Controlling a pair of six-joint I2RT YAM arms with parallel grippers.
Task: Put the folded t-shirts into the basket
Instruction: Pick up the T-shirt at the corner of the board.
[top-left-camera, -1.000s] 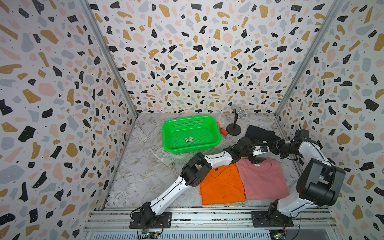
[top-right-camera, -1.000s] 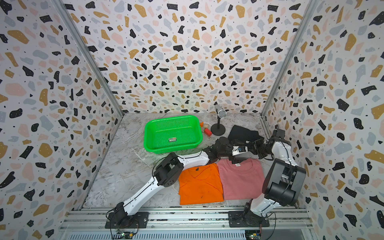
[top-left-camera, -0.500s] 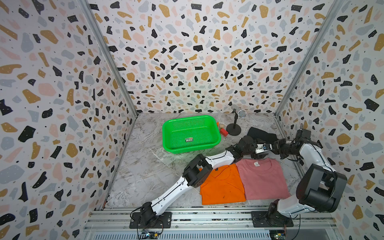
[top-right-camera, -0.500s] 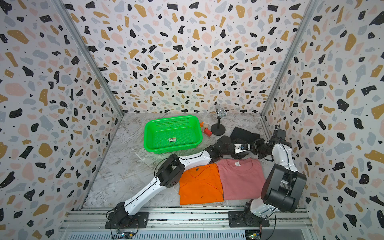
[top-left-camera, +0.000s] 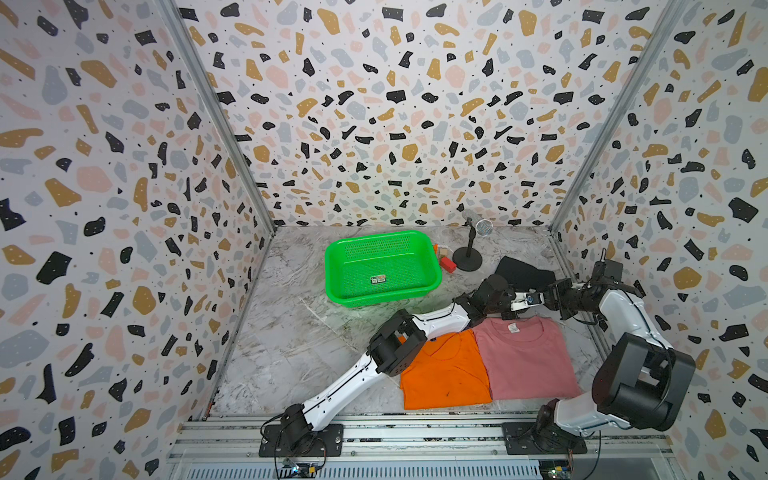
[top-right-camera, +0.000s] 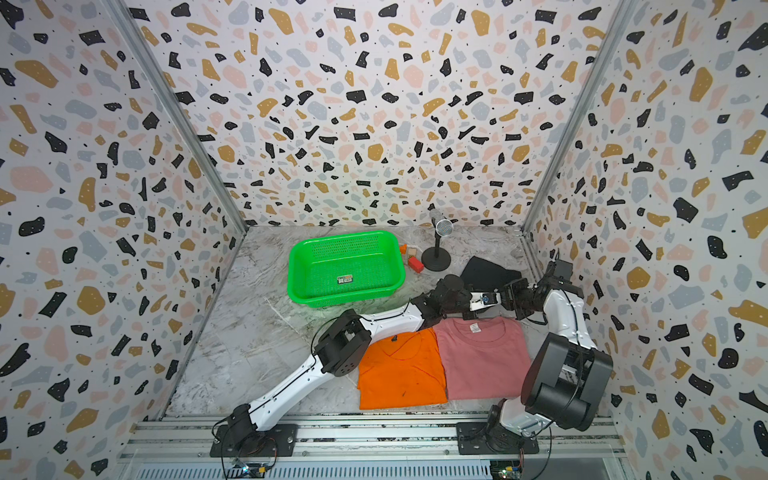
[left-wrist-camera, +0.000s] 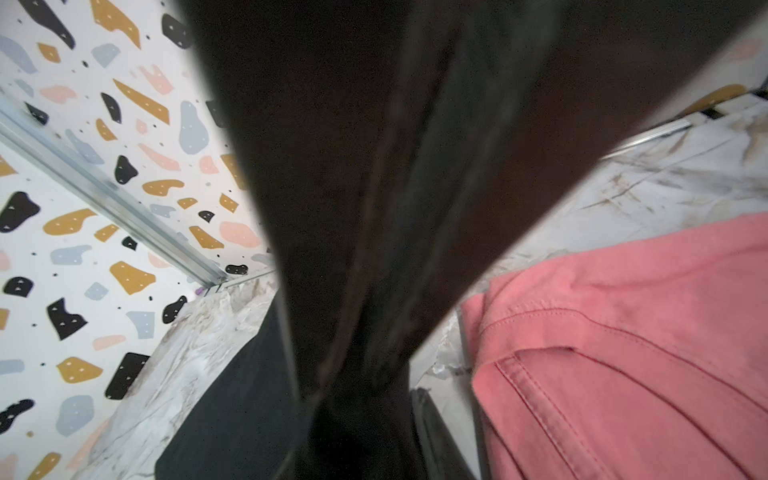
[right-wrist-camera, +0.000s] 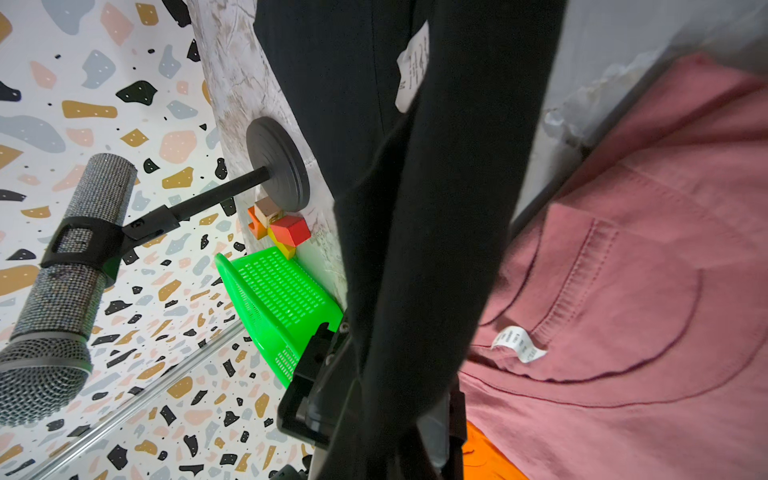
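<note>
Table (top-left-camera: 299, 340), marble-look, carries everything. All places below are given from the basket (top-left-camera: 380, 248), bright green w/ mesh walls, upright toward the back of the table.

Pink shirt (top-left-camera: 525, 359): folded flat on the table, on the robot-base side of the basket & off to its right, well apart from it.

Orange shirt (top-left-camera: 444, 374): also flat, base side of the basket & slightly right. Its edge touches the pink shirt's left edge. The left arm's elbow overlaps its corner nearest the basket in both top views.

Black shirt (top-left-camera: 523, 272): on the table right of the basket, outside it, lying btwn the mic stand and the pink shirt.

Mic on its stand (top-left-camera: 468, 249): upright, just right of the basket's back-right corner.

Left hand (top-left-camera: 528, 299) & right hand (top-left-camera: 550, 294): right of the basket, tip to tip at the black shirt's base-side edge, just behind the pink shirt's collar.
- Left hand: the left wrist view shows black cloth filling the gap btwn its fingers (left-wrist-camera: 436, 432), clamped on the black shirt.
- Right hand: the right wrist view shows a band of black cloth rising from it, but pinched or loose, can't tell.

Small blocks (top-left-camera: 448, 264), red & orange: just beside the basket's right wall.

Sticker (top-left-camera: 377, 279): on the basket floor.

White label (top-left-camera: 513, 328): at the pink shirt's collar.

White tag (right-wrist-camera: 411, 66): on the black shirt.
</note>
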